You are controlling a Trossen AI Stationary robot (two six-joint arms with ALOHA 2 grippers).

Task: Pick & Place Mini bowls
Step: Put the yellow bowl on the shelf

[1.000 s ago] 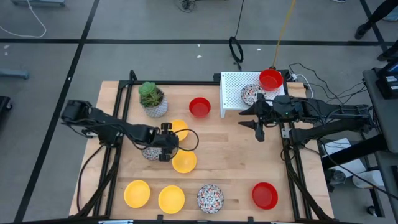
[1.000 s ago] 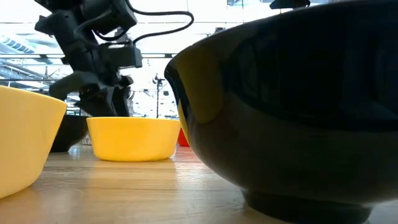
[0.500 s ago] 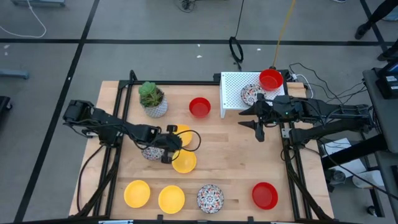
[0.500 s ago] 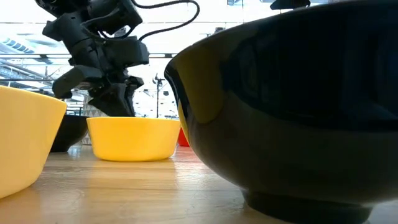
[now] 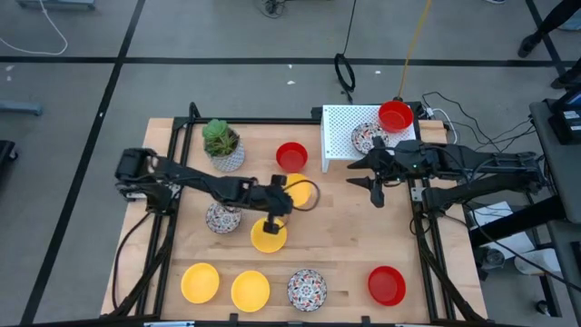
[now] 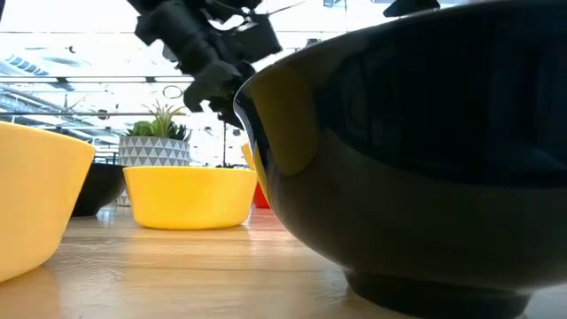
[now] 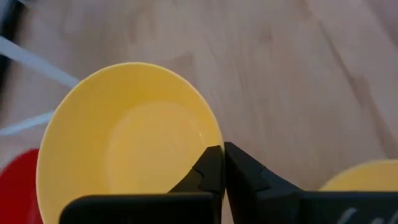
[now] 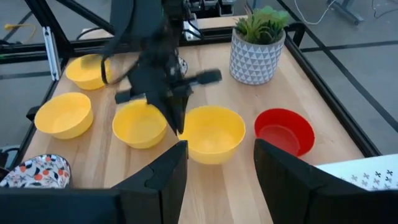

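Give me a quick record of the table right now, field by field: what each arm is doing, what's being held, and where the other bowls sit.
left gripper: mid-table, jaws shut on the rim of a yellow bowl
right gripper: waiting, jaws open, beside the white rack
on rack: a red bowl, a patterned bowl
front row: two yellow, one patterned, one red
mid-table: another yellow bowl
plant pot: back left
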